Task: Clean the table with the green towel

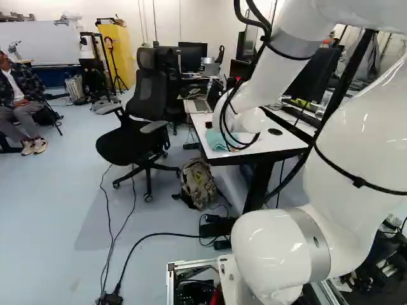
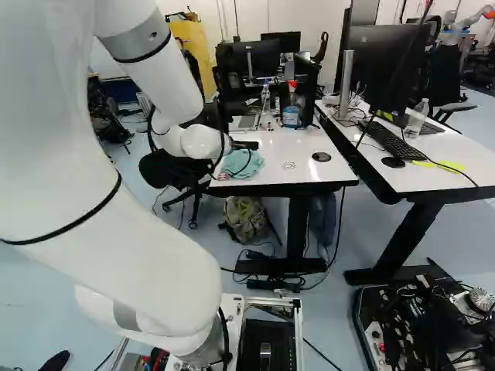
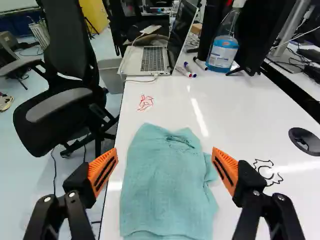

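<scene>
Wrist view: your tool [image 3: 164, 167] is wide apart over green towel [image 3: 165, 182] on desk [image 3: 200, 107]. Go down straight, pinch thick middle, then rub red marks [image 3: 145, 103].

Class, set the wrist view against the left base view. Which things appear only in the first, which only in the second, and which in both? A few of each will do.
Only the wrist view: the spray bottle and the grey bin.

Only the left base view: the backpack and the white arm.

Both: the green towel, the table, the laptop, the chair and the round black cap.
</scene>
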